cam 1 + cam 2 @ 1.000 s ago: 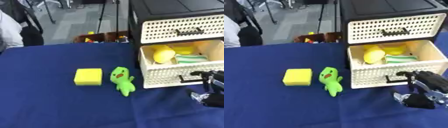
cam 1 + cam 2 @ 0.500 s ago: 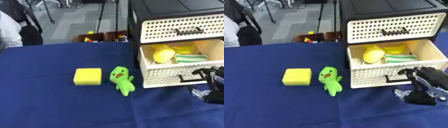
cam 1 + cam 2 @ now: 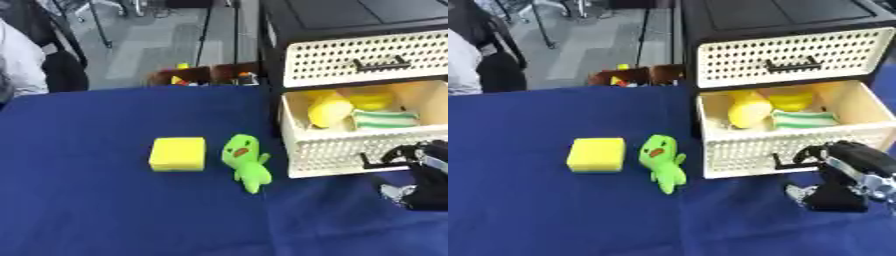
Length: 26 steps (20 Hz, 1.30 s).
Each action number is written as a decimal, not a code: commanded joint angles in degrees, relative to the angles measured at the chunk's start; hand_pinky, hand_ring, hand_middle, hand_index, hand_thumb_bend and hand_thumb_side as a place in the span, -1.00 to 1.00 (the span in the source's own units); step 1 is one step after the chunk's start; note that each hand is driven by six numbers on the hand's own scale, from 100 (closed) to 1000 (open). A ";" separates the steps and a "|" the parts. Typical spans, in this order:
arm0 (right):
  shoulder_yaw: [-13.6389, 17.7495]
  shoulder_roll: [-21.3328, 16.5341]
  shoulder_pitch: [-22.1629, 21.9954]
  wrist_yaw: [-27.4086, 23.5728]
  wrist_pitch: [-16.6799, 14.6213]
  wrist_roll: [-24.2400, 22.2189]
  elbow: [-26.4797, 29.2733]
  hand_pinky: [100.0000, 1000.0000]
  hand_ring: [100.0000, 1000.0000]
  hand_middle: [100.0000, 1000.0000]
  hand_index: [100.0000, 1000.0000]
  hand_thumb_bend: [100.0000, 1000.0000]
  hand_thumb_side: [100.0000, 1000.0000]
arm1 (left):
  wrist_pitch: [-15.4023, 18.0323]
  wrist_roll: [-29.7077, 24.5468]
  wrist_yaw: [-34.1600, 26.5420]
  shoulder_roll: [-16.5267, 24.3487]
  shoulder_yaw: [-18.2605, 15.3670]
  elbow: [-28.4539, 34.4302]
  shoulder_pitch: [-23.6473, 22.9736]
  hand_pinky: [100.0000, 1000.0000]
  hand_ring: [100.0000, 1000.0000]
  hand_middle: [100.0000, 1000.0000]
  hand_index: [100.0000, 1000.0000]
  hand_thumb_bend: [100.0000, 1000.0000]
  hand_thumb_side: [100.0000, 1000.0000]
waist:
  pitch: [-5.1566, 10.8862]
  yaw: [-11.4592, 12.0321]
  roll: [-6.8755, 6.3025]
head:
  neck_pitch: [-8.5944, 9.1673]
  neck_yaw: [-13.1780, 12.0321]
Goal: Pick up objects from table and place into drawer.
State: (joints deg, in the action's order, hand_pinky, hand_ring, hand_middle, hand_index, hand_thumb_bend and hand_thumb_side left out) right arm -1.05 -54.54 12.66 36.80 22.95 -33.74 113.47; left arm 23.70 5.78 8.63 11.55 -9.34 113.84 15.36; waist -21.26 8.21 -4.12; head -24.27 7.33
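The right hand [image 3: 846, 177] sits just near of the open drawer [image 3: 798, 150], blurred, so whether its fingers curl cannot be told. A yellow sponge [image 3: 596, 154] and green plush toy [image 3: 661, 161] lie left on the blue cloth [image 3: 553, 210]. Yellow items [image 3: 750, 109] inside are indistinct.

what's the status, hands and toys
Right hand at open drawer front, fingers on its handle; left not seen. Sponge and green toy on cloth, not yet stowed. Nothing blocking them.

Both head eyes look down, sharing table [image 3: 105, 210] and drawer [image 3: 798, 145]
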 commanded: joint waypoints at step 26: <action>2.28 -0.89 -3.98 2.40 -1.88 2.11 1.12 -1.00 -0.74 -0.64 0.53 -0.70 0.41 | -0.45 0.09 -0.09 0.51 -0.36 0.76 0.29 -0.05 0.42 0.40 0.71 -0.95 0.87 | 0.97 -0.65 -0.12 | 0.75 -0.04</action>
State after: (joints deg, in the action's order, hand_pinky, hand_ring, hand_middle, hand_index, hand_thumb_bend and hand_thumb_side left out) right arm 0.66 -54.47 8.57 38.57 21.30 -32.06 114.03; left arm 23.38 5.89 8.62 11.54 -9.34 113.84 15.32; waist -21.41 7.54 -4.33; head -24.25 7.36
